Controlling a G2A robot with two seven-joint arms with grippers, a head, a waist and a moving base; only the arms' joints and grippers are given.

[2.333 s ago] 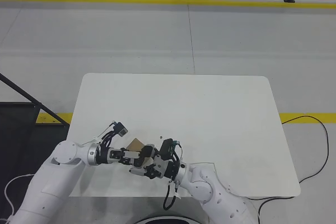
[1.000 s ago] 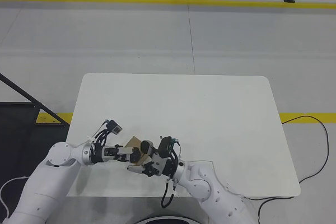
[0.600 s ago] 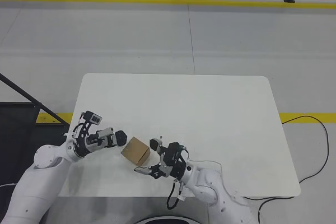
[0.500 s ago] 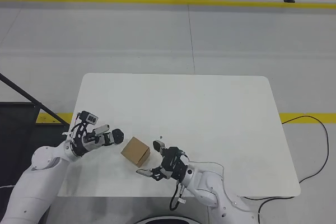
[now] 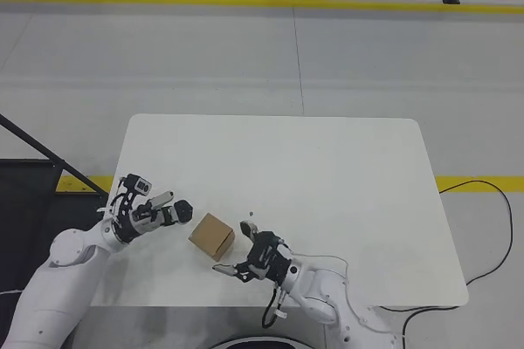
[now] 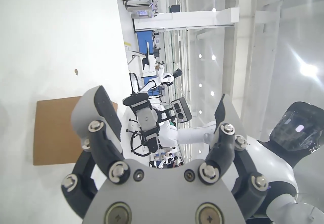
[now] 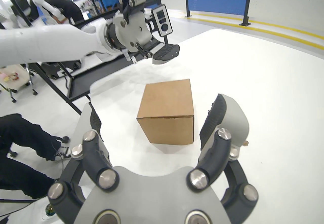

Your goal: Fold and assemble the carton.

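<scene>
Seen from above: a brown carton (image 5: 212, 236), folded shut into a cube, resting on the white table (image 5: 332, 174) near its front edge, flanked by the left claw (image 5: 173, 206) and the right claw (image 5: 235, 251). Spread wide and empty in each case, touching no cardboard. Left one near one side, right one just beside the opposite side, closer to the robot.

Looks unfinished, and is judged to be the approach stage. To do it well: keep each claw fully spread, come straight in to the sides rather than across them, and avoid clipping a corner and skewing the carton. Worth checking the top closure first. If lifted, press down flat on the top while bracing the far side.

From the right wrist: shows the seam (image 7: 165, 116) along the top front edge, with a small notch in it, and a clear gap between the left claw and the carton — detail lost from above. From the left wrist: offers one plain brown face, partly behind a finger (image 6: 98, 108), with no seam on show. From the top: gives the layout alone, carton well inside the table's edges and a tiny scrap (image 5: 251, 212) lying near the right claw.
</scene>
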